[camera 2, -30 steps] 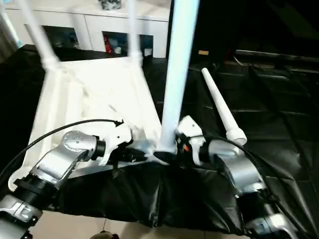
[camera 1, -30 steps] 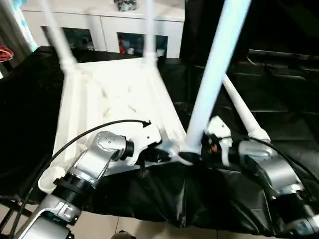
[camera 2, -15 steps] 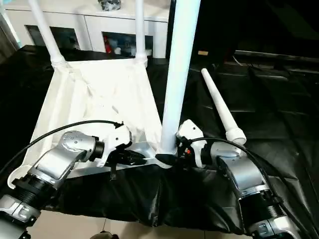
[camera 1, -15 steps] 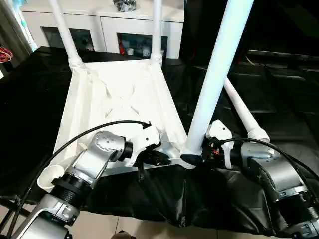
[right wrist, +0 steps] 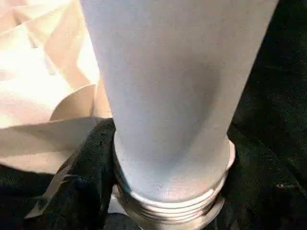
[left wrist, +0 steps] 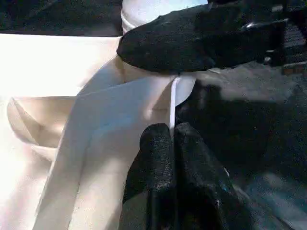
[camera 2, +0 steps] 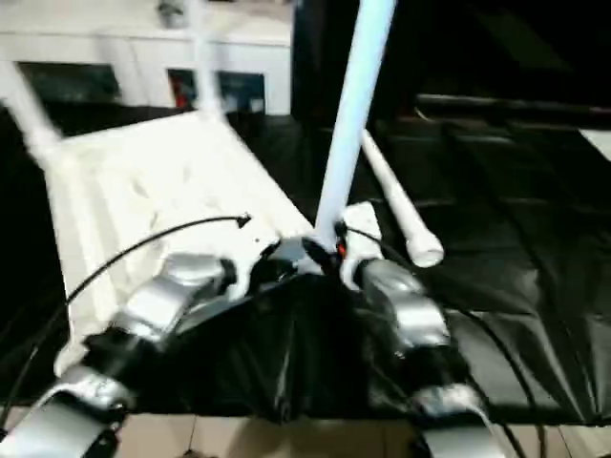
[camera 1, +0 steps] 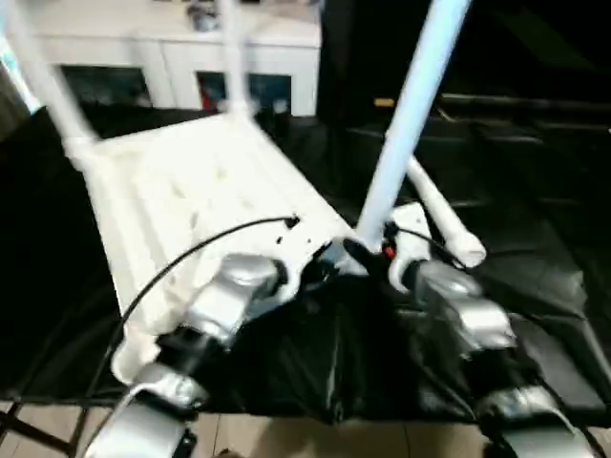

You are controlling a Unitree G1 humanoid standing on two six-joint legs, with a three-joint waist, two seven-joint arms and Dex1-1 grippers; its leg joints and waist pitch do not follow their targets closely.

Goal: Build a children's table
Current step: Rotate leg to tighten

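Observation:
The children's table lies upside down on black cloth, its white ribbed underside (camera 1: 181, 191) facing up. Two legs (camera 1: 57, 105) (camera 1: 232, 57) stand in the far corner sockets. A third leg (camera 1: 410, 105) rises from the near right corner socket. My right gripper (camera 1: 368, 256) is closed around this leg's threaded base (right wrist: 172, 86), one black finger (right wrist: 88, 182) against it. My left gripper (left wrist: 171, 134) is shut on the thin rim (left wrist: 172, 103) of the top just beside that corner. A loose leg (camera 1: 444, 224) lies on the cloth to the right.
A white cabinet (camera 1: 172, 57) with glass doors stands behind the table. The black cloth (camera 1: 535, 191) spreads to the right and hangs over the front edge above a tiled floor (camera 1: 382, 439).
The head view has swung and blurred, so the whole scene sits differently in the picture. Both grippers keep their places at the near right corner.

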